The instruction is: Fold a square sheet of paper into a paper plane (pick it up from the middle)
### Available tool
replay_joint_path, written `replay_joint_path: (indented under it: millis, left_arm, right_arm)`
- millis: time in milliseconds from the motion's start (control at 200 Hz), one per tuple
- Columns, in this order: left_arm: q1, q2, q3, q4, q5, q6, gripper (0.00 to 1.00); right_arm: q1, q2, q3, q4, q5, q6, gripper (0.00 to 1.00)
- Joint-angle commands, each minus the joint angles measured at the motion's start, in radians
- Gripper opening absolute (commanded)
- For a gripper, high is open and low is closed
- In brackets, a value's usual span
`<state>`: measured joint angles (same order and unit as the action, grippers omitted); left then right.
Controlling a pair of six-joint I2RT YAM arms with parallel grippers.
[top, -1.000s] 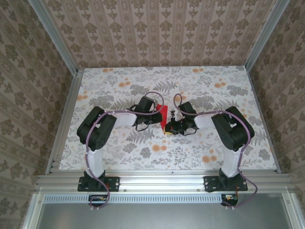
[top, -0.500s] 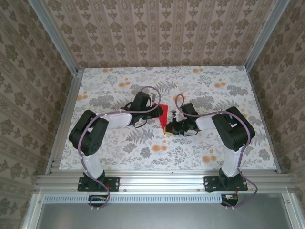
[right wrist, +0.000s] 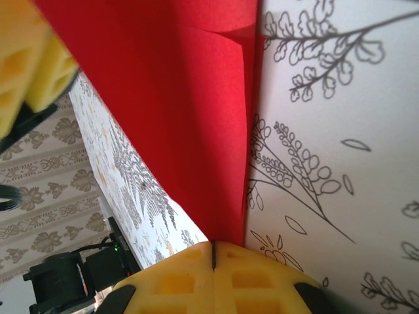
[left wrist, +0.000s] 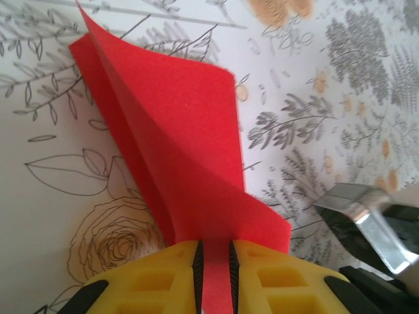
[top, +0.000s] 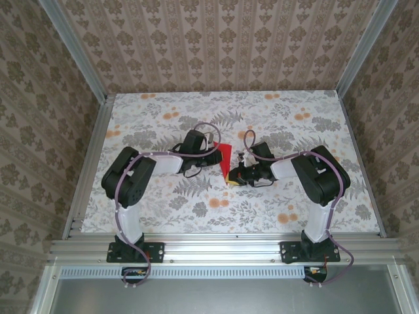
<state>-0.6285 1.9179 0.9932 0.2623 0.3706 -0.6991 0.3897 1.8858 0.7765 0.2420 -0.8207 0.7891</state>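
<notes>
The square sheet of paper (top: 224, 156), bright red, thin and bent into loose curving layers, is seen near the centre of the top view, between the two grippers. It lies beneath the parted yellow waffle-moulded pads (left wrist: 157, 281) of the left gripper (left wrist: 213, 265). Its lower tip is caught in the seam of the tightly closed right gripper (right wrist: 213, 258). The table (top: 294, 118) is printed with grey foliage and orange blossoms. It is enclosed by damask-papered walls (top: 216, 46) and aluminium rails (top: 222, 247).
</notes>
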Motion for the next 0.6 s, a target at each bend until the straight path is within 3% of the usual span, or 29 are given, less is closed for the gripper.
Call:
replay_joint_path:
  millis: [0, 595]
  left_arm:
    - [0.0, 0.03, 0.044, 0.011, 0.023, 0.01, 0.21]
    - [-0.011, 0.096, 0.124, -0.077, -0.013, 0.024, 0.2]
  right_arm:
    - [-0.005, 0.046, -0.04, -0.088, 0.005, 0.027, 0.0]
    - [-0.009, 0.067, -0.037, -0.095, -0.003, 0.021, 0.0]
